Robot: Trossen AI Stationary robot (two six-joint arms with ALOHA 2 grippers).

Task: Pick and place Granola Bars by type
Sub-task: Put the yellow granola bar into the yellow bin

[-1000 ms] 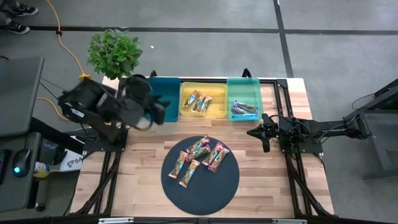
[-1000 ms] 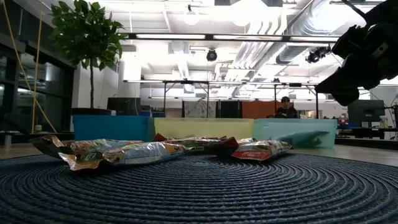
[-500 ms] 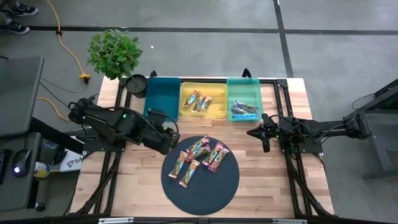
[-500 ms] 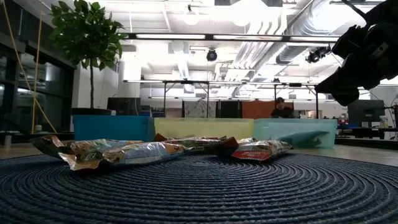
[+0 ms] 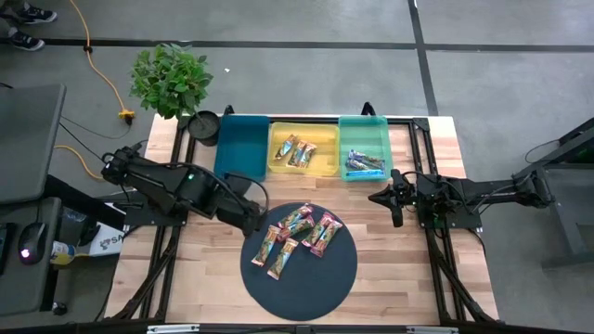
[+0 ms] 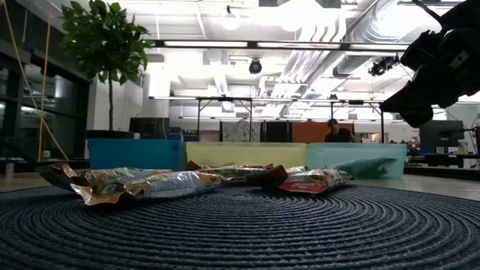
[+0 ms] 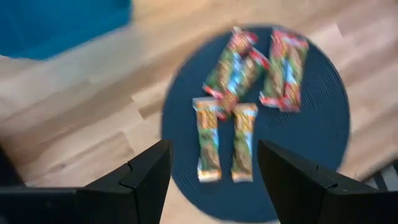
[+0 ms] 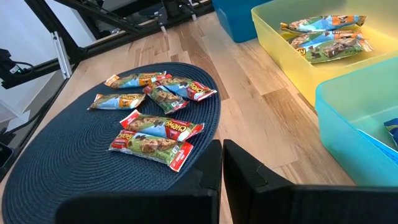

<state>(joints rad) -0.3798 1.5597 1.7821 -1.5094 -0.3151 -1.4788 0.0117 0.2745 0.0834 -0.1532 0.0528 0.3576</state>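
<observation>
Several granola bars (image 5: 297,234) lie flat on a dark round mat (image 5: 306,283) at the table's near middle. The pink-red ones (image 7: 286,70) are on its right part, two orange-green ones (image 7: 209,144) nearer the left. My left gripper (image 7: 214,186) hangs open above the mat's left edge (image 5: 255,220), pointing steeply down, with nothing between its fingers. My right gripper (image 8: 221,167) rests shut at the table's right (image 5: 397,197), clear of everything. More bars lie in the yellow tray (image 5: 303,150) and the light teal tray (image 5: 364,150).
An empty dark blue tray (image 5: 241,144) stands left of the yellow one along the far edge. A potted plant (image 5: 172,79) stands at the far left corner. Bare wood shows left and right of the mat. A person (image 6: 334,131) sits far off in the room behind.
My left gripper has swung from beside the dark blue tray toward the table's near edge, sinking toward the mat's left edge and tipping from nearly level to steeply down. Most of this came early; it has since nearly stopped. The bars have not moved.
</observation>
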